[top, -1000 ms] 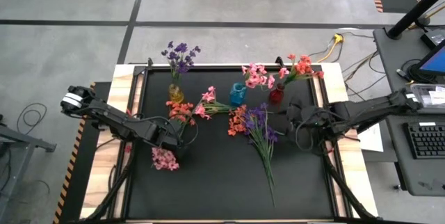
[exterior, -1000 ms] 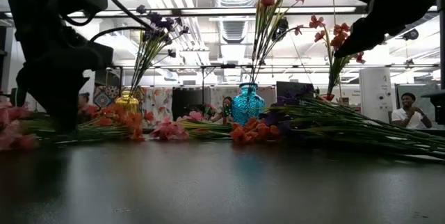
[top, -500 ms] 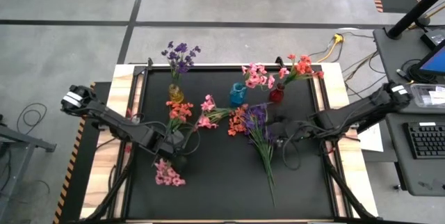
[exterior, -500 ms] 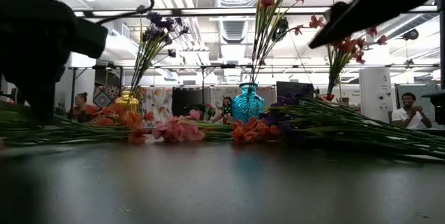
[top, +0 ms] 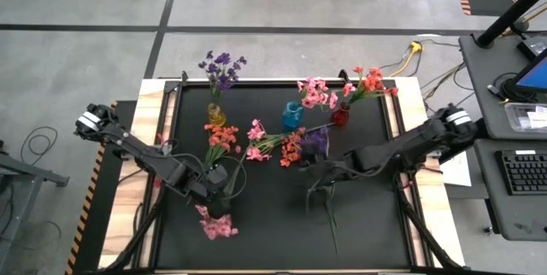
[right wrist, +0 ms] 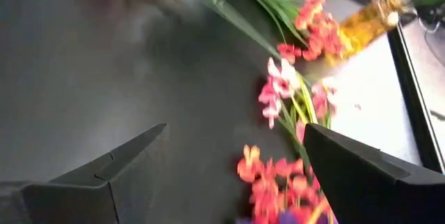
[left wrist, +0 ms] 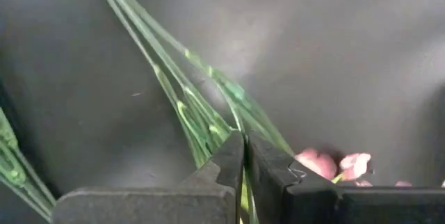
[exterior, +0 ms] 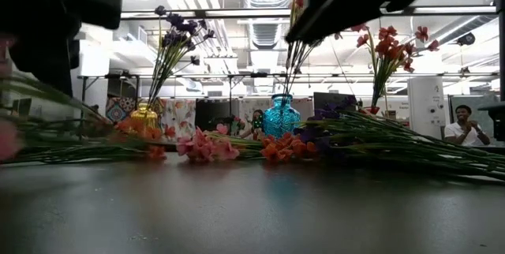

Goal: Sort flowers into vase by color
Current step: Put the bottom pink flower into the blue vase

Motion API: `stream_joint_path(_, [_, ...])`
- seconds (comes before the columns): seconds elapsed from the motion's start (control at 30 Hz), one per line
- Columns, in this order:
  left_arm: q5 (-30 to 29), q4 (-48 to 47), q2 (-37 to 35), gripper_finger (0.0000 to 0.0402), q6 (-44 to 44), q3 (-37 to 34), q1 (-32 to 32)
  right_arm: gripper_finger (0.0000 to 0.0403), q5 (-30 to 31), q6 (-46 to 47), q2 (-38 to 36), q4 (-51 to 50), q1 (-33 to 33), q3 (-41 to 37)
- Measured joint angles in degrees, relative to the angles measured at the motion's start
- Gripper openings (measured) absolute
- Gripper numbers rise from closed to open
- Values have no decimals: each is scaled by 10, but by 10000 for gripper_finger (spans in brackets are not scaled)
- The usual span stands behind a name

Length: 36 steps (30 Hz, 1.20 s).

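A loose pink flower sprig, blossoms (top: 218,226) toward the near edge, is in my left gripper (top: 215,205), which is shut on it. My right gripper (top: 314,181) hovers open over the stems of the loose purple flowers (top: 314,141) at mid-mat, touching nothing. More loose sprigs lie flat on the black mat: coral (top: 220,136), pink (top: 255,138), coral (top: 292,147). At the back stand a yellow vase (top: 216,114) with purple flowers, a blue vase (top: 292,115) with pink ones and a red vase (top: 340,117) with coral ones. My left gripper pinches the pink sprig's thin green stems (left wrist: 240,195) between its two fingers, close to the blossoms (left wrist: 334,165). The fingers come from above, slanting down. The leafy stems (left wrist: 188,106) run away from the fingers down toward the mat; whether the blossoms are clear of it I cannot tell.
Long purple-flower stems (top: 332,224) stretch toward the near edge below my right gripper. The near half of the mat (top: 273,241) is bare apart from them and the pink sprig in my left gripper. A wooden frame (top: 149,96) borders the mat. People show in the room beyond, in the low view.
My left gripper has gone toward the near edge and up, drawing the pink sprig along; its blossoms now lie nearer the front edge. My right gripper has swung toward the table's left, from the right edge of the mat to above the purple stems, rolling as it went.
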Motion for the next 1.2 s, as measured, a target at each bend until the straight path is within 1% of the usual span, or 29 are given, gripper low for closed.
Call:
stream_joint_path(0.13, [-8, -5, 0, 3, 3, 8, -7, 325, -4, 2, 66, -7, -11, 62])
stream_joint_path(0.27, [-15, -5, 0, 9, 0, 9, -9, 325, -29, -55, 123, -6, -19, 115])
stream_joint_path(0.37, [-14, -5, 0, 25, 1, 9, -10, 325, -45, -92, 159, -4, -24, 150])
stream_joint_path(0.47, [-12, -11, 0, 48, 10, 9, -10, 325, -76, -106, 191, 6, -34, 174])
stream_joint_path(0.6, [-17, -54, 0, 69, 17, 14, -13, 325, -128, -122, 231, 73, -49, 188])
stream_joint_path(0.67, [-38, -79, 0, 73, 34, 22, -14, 325, -151, -129, 253, 104, -54, 194])
stream_joint_path(0.73, [-74, -105, -1, 73, 49, 32, -16, 325, -155, -138, 278, 134, -57, 205])
stream_joint_path(0.8, [-109, -127, -2, 72, 63, 43, -16, 325, -157, -145, 304, 143, -60, 220])
stream_joint_path(0.9, [-154, -150, -5, 70, 85, 61, -16, 325, -167, -152, 349, 159, -66, 261])
stream_joint_path(0.97, [-183, -165, -6, 70, 98, 72, -17, 324, -184, -153, 379, 161, -70, 294])
stream_joint_path(1.07, [-219, -201, -8, 70, 102, 85, -17, 325, -187, -154, 422, 142, -73, 340])
stream_joint_path(1.2, [-241, -230, -11, 70, 98, 90, -17, 324, -210, -152, 469, 112, -78, 399])
